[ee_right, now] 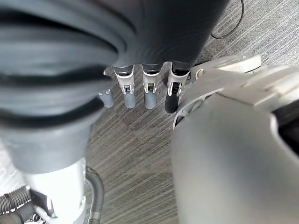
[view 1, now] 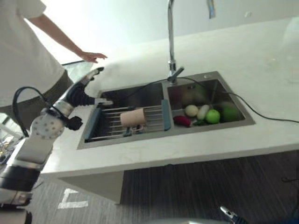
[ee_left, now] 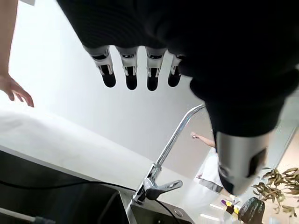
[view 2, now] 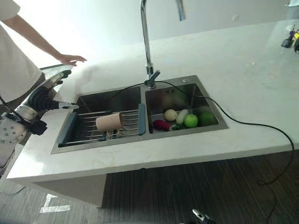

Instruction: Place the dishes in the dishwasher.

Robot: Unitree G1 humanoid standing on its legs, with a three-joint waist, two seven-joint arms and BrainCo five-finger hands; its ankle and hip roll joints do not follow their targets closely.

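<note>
— Cup (view 2: 109,122) first: where is it?

— On its side on the rack (view 2: 126,122) that spans the left basin of the sink (view 2: 211,110), open end toward the divider. Something small lies on the rack just in front of it; I cannot tell what.

— And your left hand (view 1: 88,87)?

— Up by the sink's left edge, above the counter (view 2: 261,84), well apart from the cup. My fingers (ee_left: 129,70) are straight and spread, my thumb sticks out toward the basin, and I hold nothing.

— Your right hand (ee_right: 145,86)?

— Hanging low over the striped floor (ee_right: 135,158), fingers straight and loose, nothing in it.

— What's in the right basin?

— Produce: a green apple (view 2: 190,121), a pale round piece (view 2: 170,115), something red (view 2: 161,124) near the divider. A black cable (view 2: 252,125) runs from the tap (view 2: 145,42) across that basin and off over the counter.

— Anyone nearby?

— A person (view 1: 28,51) stands at my left, one open hand (view 1: 92,57) out over the counter's far corner, just beyond my fingertips.
</note>
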